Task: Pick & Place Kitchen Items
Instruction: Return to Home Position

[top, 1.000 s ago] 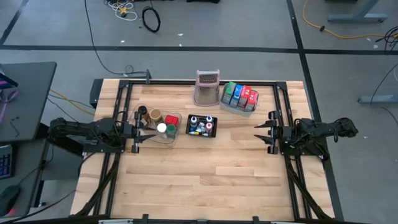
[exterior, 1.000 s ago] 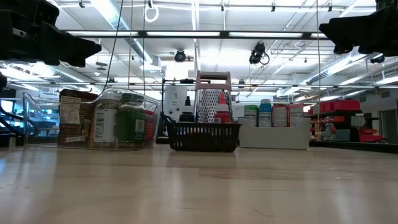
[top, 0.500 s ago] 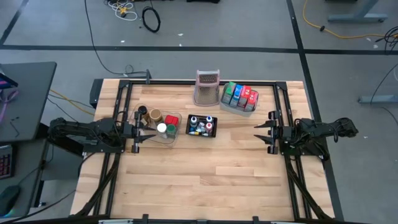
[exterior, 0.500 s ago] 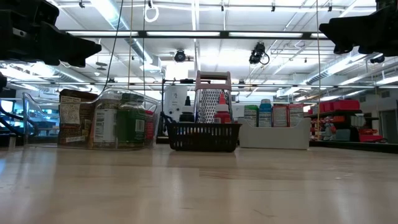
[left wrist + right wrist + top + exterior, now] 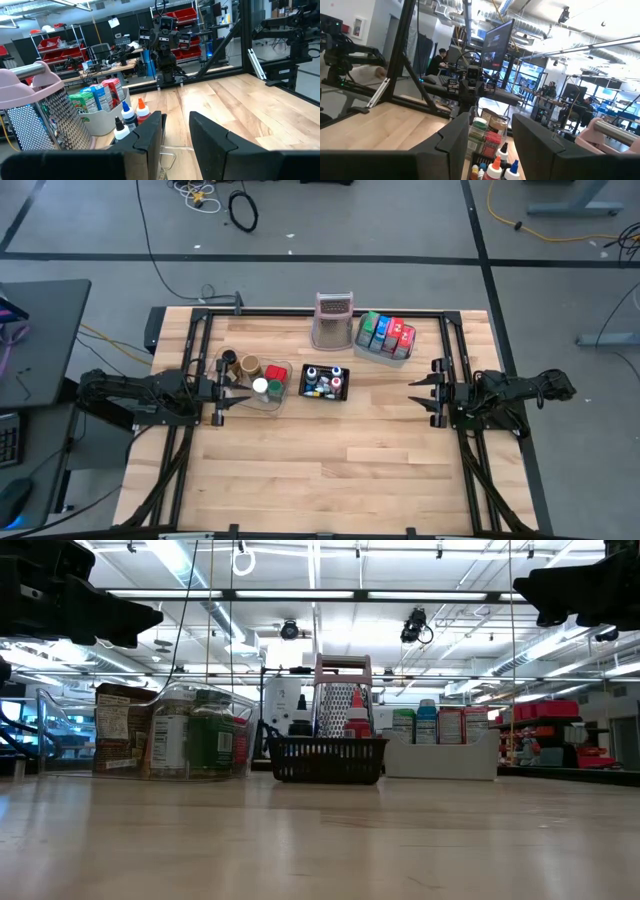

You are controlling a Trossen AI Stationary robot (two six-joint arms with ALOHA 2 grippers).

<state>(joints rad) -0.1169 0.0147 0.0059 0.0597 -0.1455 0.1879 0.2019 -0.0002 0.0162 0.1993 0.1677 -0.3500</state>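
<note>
From across the table, the black mesh basket [image 5: 328, 759] hid the foot of the box grater [image 5: 342, 698], and only the caps and upper bodies of the little bottles [image 5: 322, 381] cleared its rim. Both arms were cut off at the upper corners of that view. Seen from above, the bottles stood packed in the basket just in front of the grater, with blue, red, white and dark caps. Green, blue and red packets [image 5: 386, 332] stood upright in the grey tray [image 5: 404, 355] just beside the grater, on the right arm's side. Squat jars [image 5: 262, 387] with white, green, red and brown lids sat in the clear tub [image 5: 284, 402], out from the grater towards the left arm. Their labels were too small to read. The left gripper [image 5: 240, 393] hung near the tub and the right gripper [image 5: 414, 396] well off from the grater, each with its jaws parted and gripping nothing.
</note>
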